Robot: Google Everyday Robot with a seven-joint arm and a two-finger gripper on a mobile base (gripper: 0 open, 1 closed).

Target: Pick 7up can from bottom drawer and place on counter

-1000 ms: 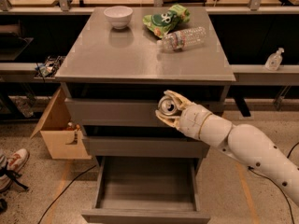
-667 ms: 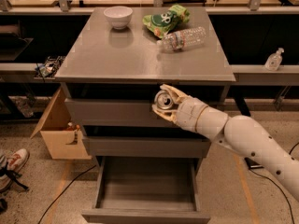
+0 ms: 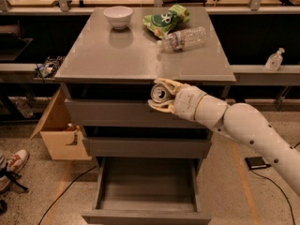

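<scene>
My gripper is shut on the 7up can, silver top facing the camera. It holds the can in the air in front of the top drawer, just below the counter's front edge. The counter is the glossy grey cabinet top. The bottom drawer is pulled open below and looks empty. My white arm comes in from the lower right.
On the counter stand a white bowl, a green snack bag and a lying clear water bottle. A cardboard box sits on the floor left of the cabinet. A wooden workbench runs behind.
My gripper has lifted the can a little higher and to the left, closer to the counter's front edge.
</scene>
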